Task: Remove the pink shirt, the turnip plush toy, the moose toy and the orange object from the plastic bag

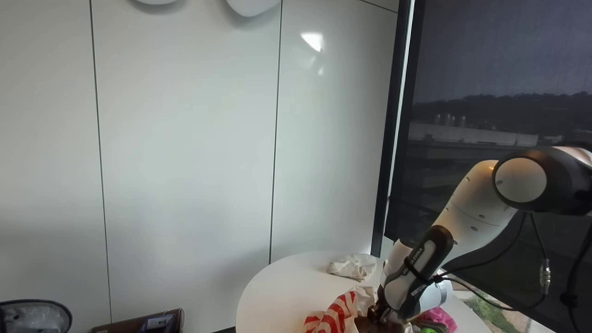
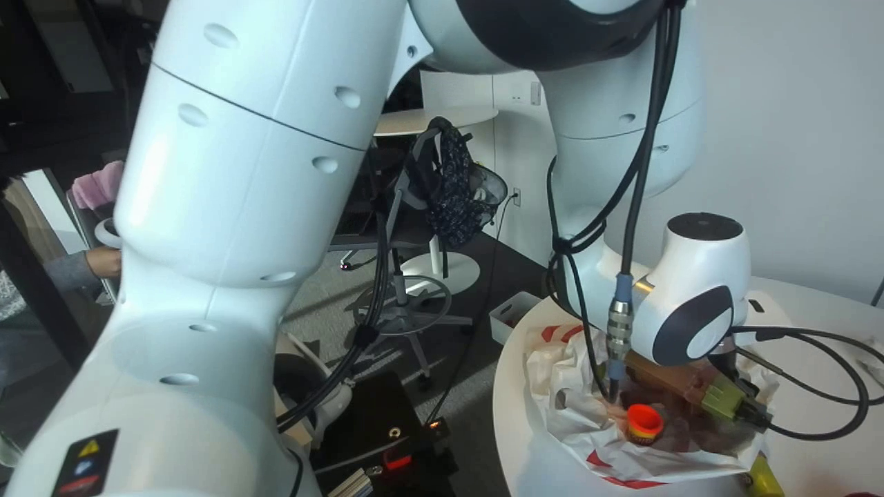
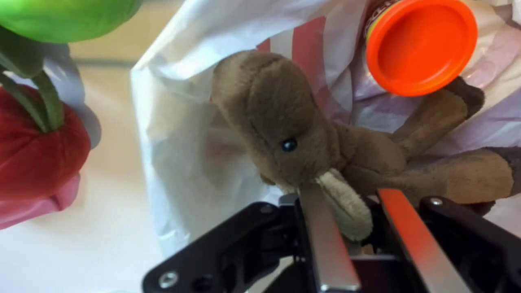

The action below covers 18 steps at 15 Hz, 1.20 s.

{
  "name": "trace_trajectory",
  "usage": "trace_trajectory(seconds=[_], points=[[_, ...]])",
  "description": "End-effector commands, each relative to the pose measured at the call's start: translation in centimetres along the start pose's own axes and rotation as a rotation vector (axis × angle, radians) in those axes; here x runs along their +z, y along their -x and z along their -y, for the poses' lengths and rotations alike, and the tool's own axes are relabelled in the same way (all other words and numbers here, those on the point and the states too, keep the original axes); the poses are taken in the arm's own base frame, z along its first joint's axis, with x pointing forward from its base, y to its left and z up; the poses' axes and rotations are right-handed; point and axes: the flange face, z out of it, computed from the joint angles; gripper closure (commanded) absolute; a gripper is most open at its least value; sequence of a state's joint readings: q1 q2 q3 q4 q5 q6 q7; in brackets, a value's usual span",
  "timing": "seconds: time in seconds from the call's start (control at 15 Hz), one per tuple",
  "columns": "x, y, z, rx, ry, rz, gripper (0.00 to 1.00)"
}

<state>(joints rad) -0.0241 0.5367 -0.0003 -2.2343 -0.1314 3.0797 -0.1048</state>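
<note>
Gripper (image 3: 349, 191) is clamped on moose (image 3: 281, 118) inside bag (image 3: 171, 122), moose's head toward bag edge; orange tub (image 3: 423, 47) also in bag, by moose's legs; turnip (image 3: 36, 158) and pink shirt (image 1: 440, 318) are out of bag, on table (image 1: 277, 293).

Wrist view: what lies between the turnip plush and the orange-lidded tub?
From turnip plush to tub, the wrist view shows table, then the plastic bag with the head of the moose toy in it.
</note>
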Motion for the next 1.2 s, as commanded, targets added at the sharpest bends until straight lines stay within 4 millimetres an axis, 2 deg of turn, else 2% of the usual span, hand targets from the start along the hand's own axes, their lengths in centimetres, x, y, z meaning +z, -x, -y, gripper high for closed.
trace_trajectory(seconds=[0.0,0.2,0.33,0.4,0.8,0.87,1.13], points=[[-6.9,-0.3,-2.1,0.011,0.046,-0.049,0.93],[-11.6,0.1,-4.0,0.032,0.067,-0.032,0.95],[-14.0,1.0,-4.7,0.032,0.058,0.078,0.95],[-13.8,2.5,-4.5,0.019,0.024,0.156,0.95],[-16.9,4.7,-6.0,0.005,-0.156,0.501,0.95],[-18.1,4.5,-7.1,0.015,-0.050,0.505,0.95],[-20.8,3.9,-11.3,-0.009,0.193,0.464,0.95]])
